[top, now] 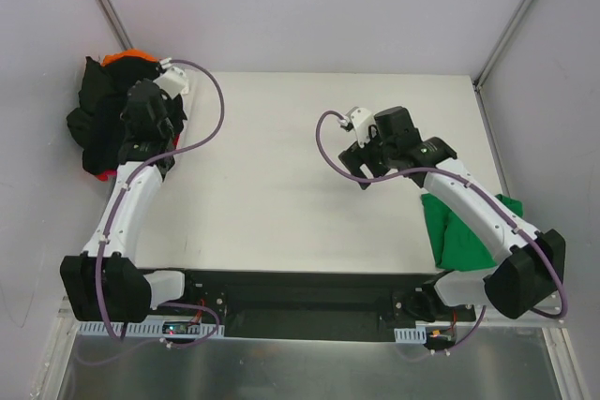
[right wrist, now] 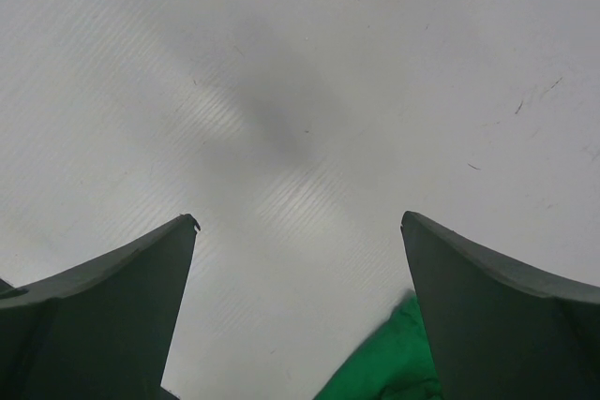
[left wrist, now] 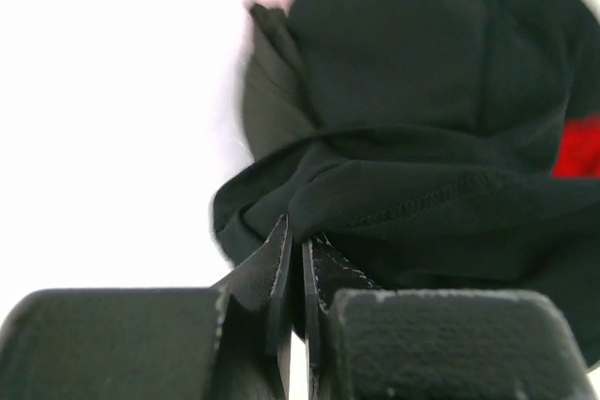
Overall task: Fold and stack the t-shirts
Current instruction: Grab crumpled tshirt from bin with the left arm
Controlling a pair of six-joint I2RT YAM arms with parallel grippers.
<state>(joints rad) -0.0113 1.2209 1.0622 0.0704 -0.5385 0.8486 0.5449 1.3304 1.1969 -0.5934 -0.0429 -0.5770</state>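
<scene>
Black crumpled cloth t-shirt (top: pixel 98 124) heaped at far-left corner of white flat bench (top: pixel 281 138), orange cloth t-shirt (top: pixel 127 56) tangled in. Left end effector (left wrist: pixel 298 255) clamped on black hem, thin bite: might slip, or drag whole heap. Right end effector (right wrist: pixel 298 220) spread apart, empty, mid-bench. Bright green cloth t-shirt (top: pixel 459 231) at bench's near-right edge.

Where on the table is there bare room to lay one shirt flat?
Bare: the middle of the table, between the left gripper and the right gripper. Crowded: the far-left shirt pile; the green shirt at the near right edge.

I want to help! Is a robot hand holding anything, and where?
The left gripper pinches the black t-shirt by a bunched edge; the right gripper holds nothing.
</scene>
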